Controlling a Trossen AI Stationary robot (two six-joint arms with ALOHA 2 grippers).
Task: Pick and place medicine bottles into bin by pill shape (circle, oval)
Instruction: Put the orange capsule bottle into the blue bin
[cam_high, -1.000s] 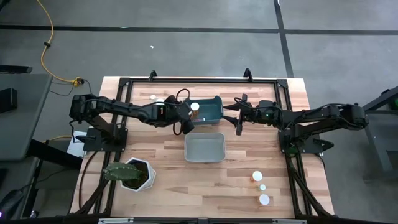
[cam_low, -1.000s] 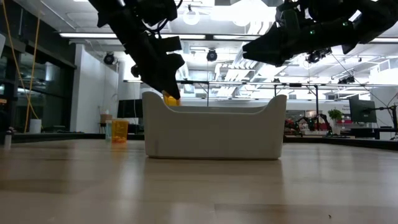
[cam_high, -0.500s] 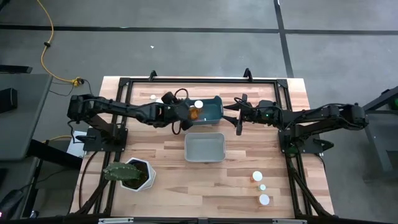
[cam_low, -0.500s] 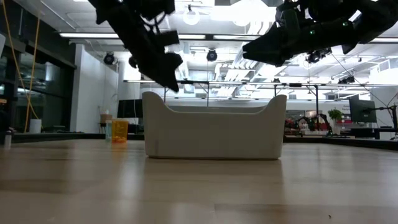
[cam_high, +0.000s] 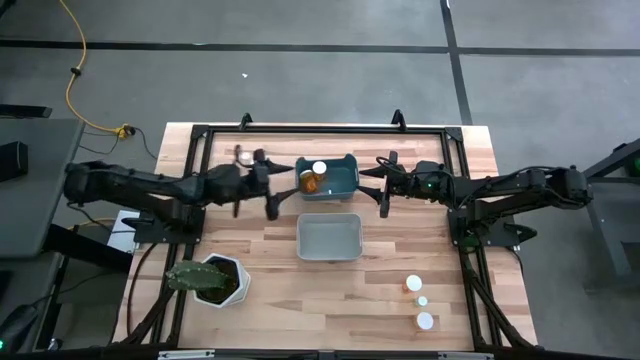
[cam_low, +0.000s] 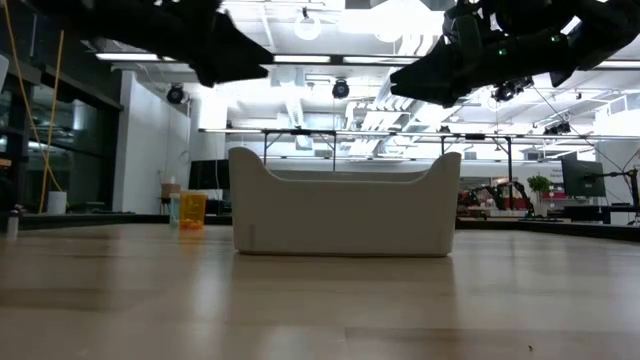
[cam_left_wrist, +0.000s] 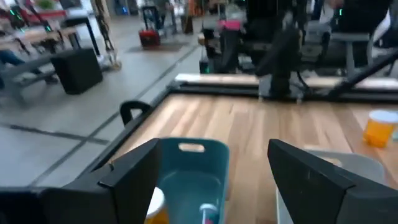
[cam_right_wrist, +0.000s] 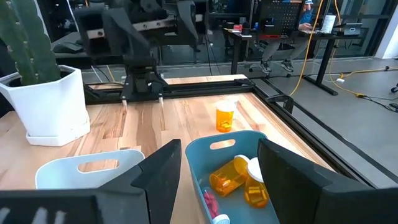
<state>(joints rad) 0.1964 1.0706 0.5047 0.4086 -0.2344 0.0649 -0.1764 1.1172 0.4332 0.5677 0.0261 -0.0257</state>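
Your orange translucent white-capped medicine bottles (cam_high: 313, 180) are in the teal plastic bin (cam_high: 344, 181), upper centre | left gripper (cam_high: 256, 190) left of it, released, empty | right gripper (cam_high: 383, 186) beside its right rim, fingers spread.

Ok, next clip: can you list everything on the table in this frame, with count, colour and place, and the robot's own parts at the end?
Teal plastic bin: one, far centre of the table.
Orange translucent medicine bottles with white caps in the teal bin: at least two, one lying down, one with its cap up.
White plastic bin: one, table centre, nearer than the teal bin.
Orange medicine bottle standing alone: one, far left, beside the teal bin.
Small bottles with white caps: three, near right corner.
White hexagonal pot with green cactus: one, near left.
Left hand: open, left of the teal bin.
Right hand: open, right of the teal bin.
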